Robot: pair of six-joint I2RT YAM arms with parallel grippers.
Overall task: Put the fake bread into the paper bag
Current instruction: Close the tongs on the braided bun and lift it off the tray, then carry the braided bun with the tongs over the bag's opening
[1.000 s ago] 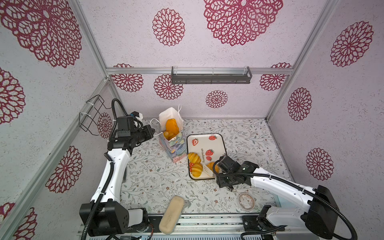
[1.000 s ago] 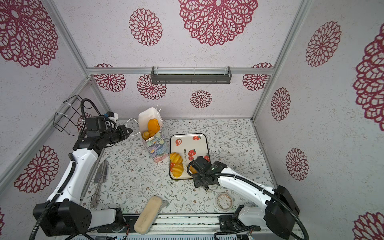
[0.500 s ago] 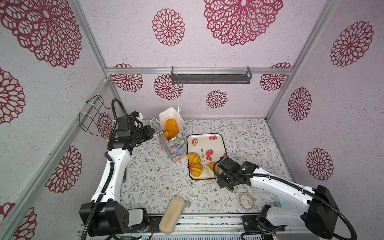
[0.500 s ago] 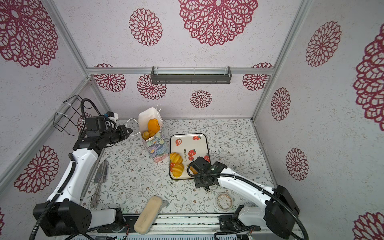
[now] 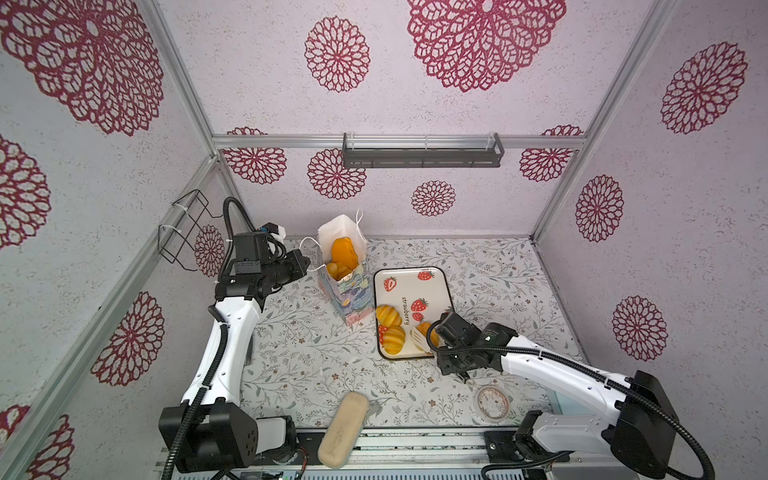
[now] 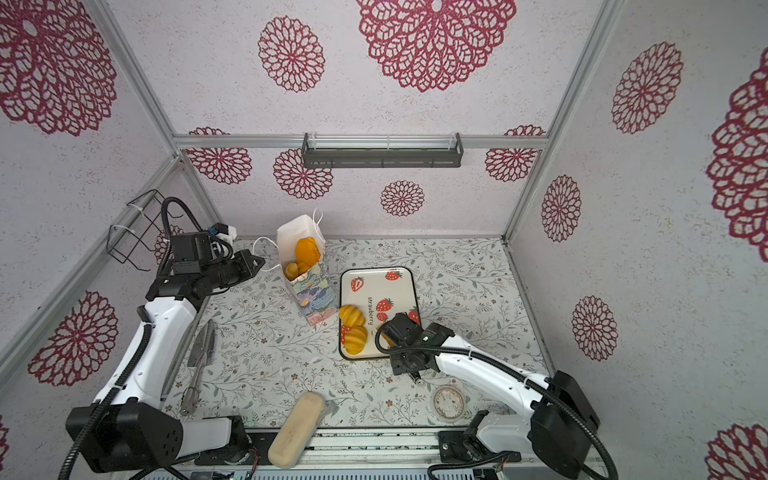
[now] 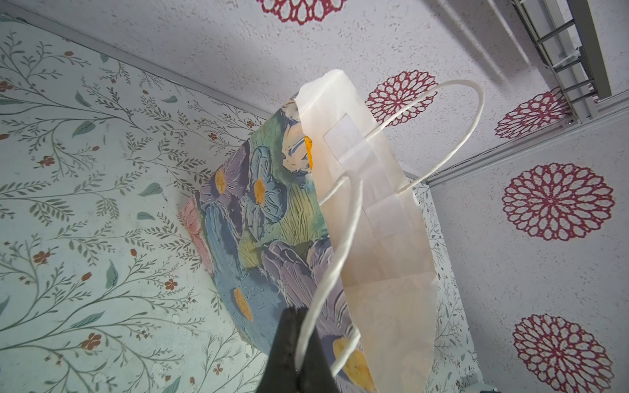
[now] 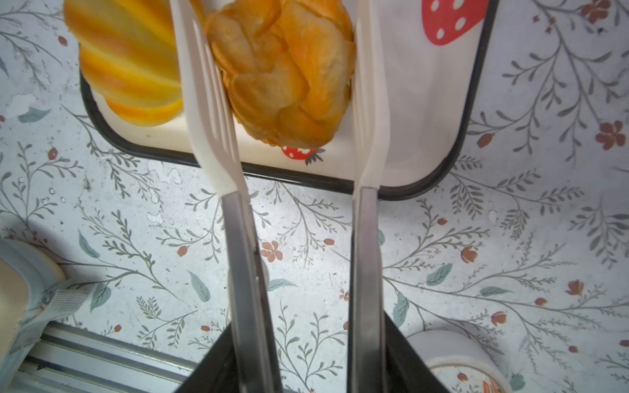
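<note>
Right claw (image 8: 308,364) grips a pair of tongs (image 8: 238,238) by the two metal arms, jaws squeezing them partway together. White slotted blades (image 8: 211,102) reach out ahead of the claw, over the near rim of the strawberry tray (image 8: 299,175). Between the blades sits a knotted piece of fake bread (image 8: 282,75), golden-brown. One blade touches its side; the other lies along the opposite edge, contact there uncertain. Cannot tell whether the piece is clear of the tray floor. Just outside the touching blade, a striped bun (image 8: 129,68) lies on the same tray. In both top views a second bun (image 5: 388,315) lies farther out from the claw, toward the bag. Left claw (image 7: 295,326), well apart from the right claw across the floral surface (image 5: 311,353), is fully closed, pinching the nearer cord handle (image 7: 340,268) of the paper bag (image 5: 351,291). Bag stands on its base just ahead of the left claw, mouth open, between that claw and the tray, just beside the tray's edge. Inside it, a large orange piece (image 5: 345,251) leans on the white inner wall, with smaller pieces (image 5: 336,270) below. Behind the right claw, beside its arm, a tape roll (image 5: 492,402) lies flat. A pale beige block (image 5: 344,428) lies at the front edge, apart from both claws.
</note>
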